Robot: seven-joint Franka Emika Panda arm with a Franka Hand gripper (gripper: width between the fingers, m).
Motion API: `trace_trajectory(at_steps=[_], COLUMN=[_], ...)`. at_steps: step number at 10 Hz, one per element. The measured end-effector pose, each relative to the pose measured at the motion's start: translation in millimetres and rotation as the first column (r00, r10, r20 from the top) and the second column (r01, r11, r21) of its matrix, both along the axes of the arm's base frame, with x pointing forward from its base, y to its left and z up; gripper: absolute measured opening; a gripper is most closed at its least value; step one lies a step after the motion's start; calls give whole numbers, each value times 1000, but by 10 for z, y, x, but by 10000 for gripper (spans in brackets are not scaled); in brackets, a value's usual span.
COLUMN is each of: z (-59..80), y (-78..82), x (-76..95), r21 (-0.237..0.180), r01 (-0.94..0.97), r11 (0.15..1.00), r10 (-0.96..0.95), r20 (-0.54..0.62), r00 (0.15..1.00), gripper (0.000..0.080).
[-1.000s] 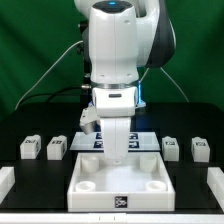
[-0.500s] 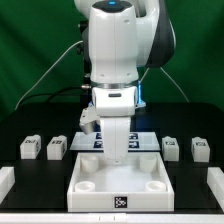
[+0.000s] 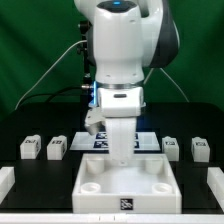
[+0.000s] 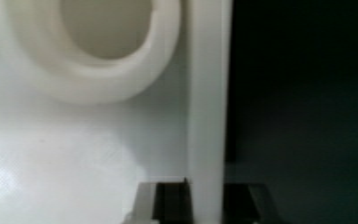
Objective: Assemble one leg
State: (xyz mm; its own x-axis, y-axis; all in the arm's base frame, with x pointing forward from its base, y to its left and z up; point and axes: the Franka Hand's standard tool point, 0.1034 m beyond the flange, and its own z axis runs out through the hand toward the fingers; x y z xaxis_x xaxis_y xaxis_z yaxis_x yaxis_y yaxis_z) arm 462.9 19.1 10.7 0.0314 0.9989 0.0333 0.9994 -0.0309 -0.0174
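Gripper [image 4: 206, 205] pointing straight down at the rear rim of the tray [image 3: 100, 200]. In the wrist view a dark fingertip sits tight against each face of the thin rim, so the hand looks nearly closed and pinching the tray wall; no leg in it.

Legs all loose on the black table [image 3: 30, 178], in a row near the tray's rear edge. Counted from the exterior view's left: leg 1 [image 3: 29, 148], leg 2 [image 3: 56, 148], leg 3 [image 3: 170, 147], leg 4 [image 3: 200, 149]. Legs 2 and 3 lie nearest the tray's rear corners, 1 and 4 further out.

Risks, as I judge them:
- pinch is on a narrow wall at one point only; tray could swivel about the pads or slip out if dragged
- a swivelling tray could sweep a rear corner into leg 2 or 3 and tip or scatter it
- a skewed tray leaves its round socket [image 4: 96, 40] off line for the leg later

Leg pose: each shows a tagged face toward the exterior camera. Blocks look about as wide as tall at this size; long axis cannot be told
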Motion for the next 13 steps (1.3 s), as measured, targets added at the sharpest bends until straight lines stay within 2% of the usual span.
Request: trace_trajectory(at_steps=[2, 3, 10, 11, 12, 13], z=[38, 37, 7, 6, 6, 7], y=[326, 434, 443, 442, 442, 441], x=[271, 324, 321, 321, 322, 322], r21=[18, 24, 22, 22, 22, 22], r01=[10, 21, 15, 15, 15, 15], r11=[1000, 999, 1000, 1000, 1000, 1000], r10=[-10, -21, -15, -15, -15, -15], r20=[7, 5, 2, 2, 2, 2], r00=[1000, 1000, 1000, 1000, 1000, 1000], gripper=[58, 58, 70, 242, 242, 434])
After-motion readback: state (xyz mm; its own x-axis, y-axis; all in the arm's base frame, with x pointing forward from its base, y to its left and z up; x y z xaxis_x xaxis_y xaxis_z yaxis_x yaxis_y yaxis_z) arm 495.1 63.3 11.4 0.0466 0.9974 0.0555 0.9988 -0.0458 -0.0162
